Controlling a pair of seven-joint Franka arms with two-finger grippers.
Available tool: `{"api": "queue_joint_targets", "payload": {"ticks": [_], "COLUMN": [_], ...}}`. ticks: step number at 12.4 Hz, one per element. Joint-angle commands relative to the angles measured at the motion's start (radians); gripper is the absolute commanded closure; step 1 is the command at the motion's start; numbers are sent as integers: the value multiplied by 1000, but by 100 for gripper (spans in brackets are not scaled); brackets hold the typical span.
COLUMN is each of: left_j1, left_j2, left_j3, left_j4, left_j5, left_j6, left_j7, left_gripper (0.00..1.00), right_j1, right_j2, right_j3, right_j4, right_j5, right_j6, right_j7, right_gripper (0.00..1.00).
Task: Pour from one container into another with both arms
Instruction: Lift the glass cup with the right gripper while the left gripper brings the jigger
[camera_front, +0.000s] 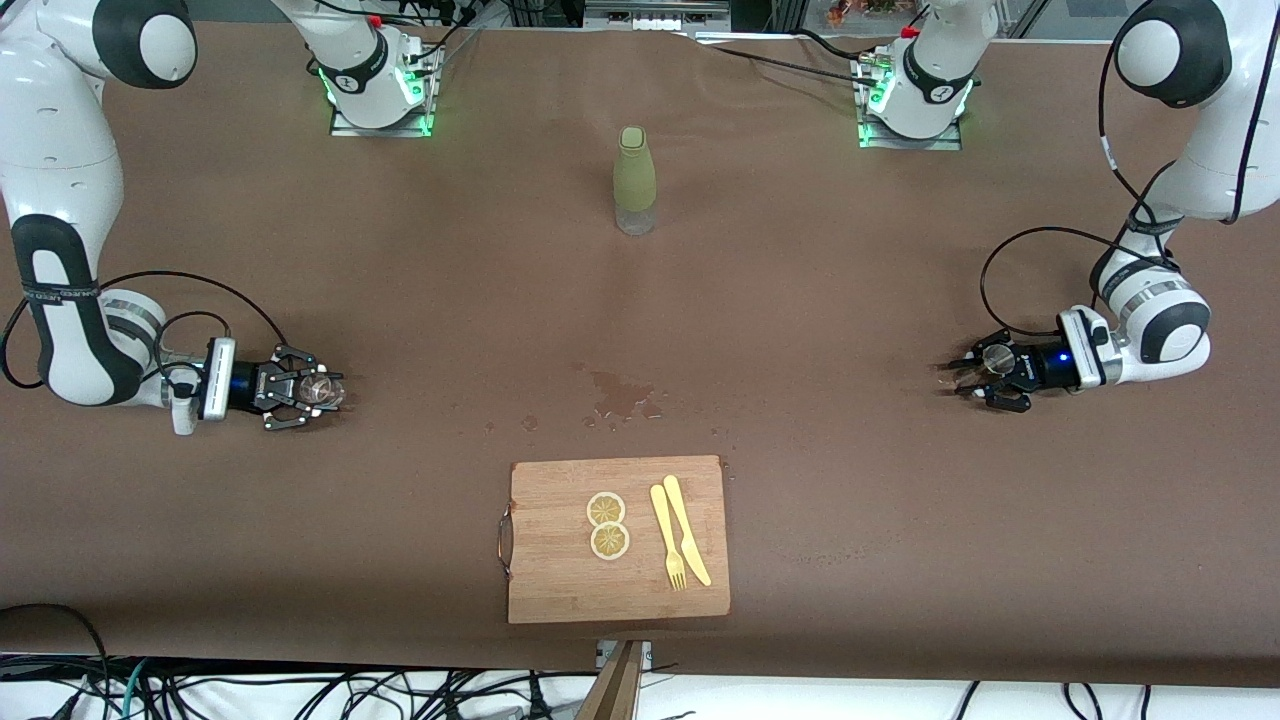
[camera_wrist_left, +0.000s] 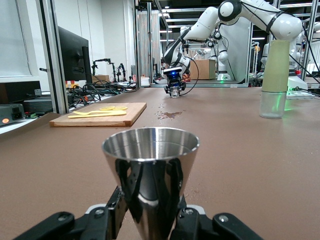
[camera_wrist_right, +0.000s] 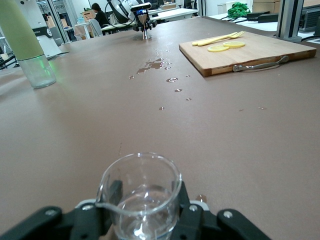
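Observation:
My left gripper (camera_front: 985, 375) sits low at the left arm's end of the table, shut on a steel cone-shaped cup (camera_front: 996, 357). In the left wrist view the cup (camera_wrist_left: 150, 160) stands upright between the jaws of that gripper (camera_wrist_left: 150, 212), and its inside looks empty. My right gripper (camera_front: 312, 391) is low at the right arm's end, shut on a clear glass beaker (camera_front: 320, 388). In the right wrist view the beaker (camera_wrist_right: 140, 192) is upright with a little clear liquid in it, the right gripper (camera_wrist_right: 145, 212) clamped round its base.
A green-sleeved bottle (camera_front: 634, 180) stands mid-table near the bases. A wet spill (camera_front: 622, 396) marks the cloth in the middle. Nearer the front camera lies a wooden cutting board (camera_front: 560, 590) with two lemon slices (camera_front: 607, 525) and a yellow knife and fork (camera_front: 680, 543).

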Motion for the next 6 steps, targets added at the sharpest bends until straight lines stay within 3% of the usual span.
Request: {"api": "queue_joint_targets", "payload": {"ticks": [1, 3, 6], "left_j1": [-8, -10, -8], "left_j2": [17, 21, 14], "left_j3": [6, -4, -21], "left_j4": [16, 18, 18], "left_j5": [-37, -56, -56], "left_j6": [-21, -46, -47], "left_j7": [42, 41, 29], "left_gripper": [79, 100, 100], "right_j1": [13, 25, 59], "right_j2": [7, 2, -4], "right_j3": [-1, -1, -1], "right_j4": [17, 33, 63], "right_j5": [16, 11, 4], "right_j6": [1, -8, -22], "right_j7": [14, 47, 128], "right_gripper": [56, 58, 59]}}
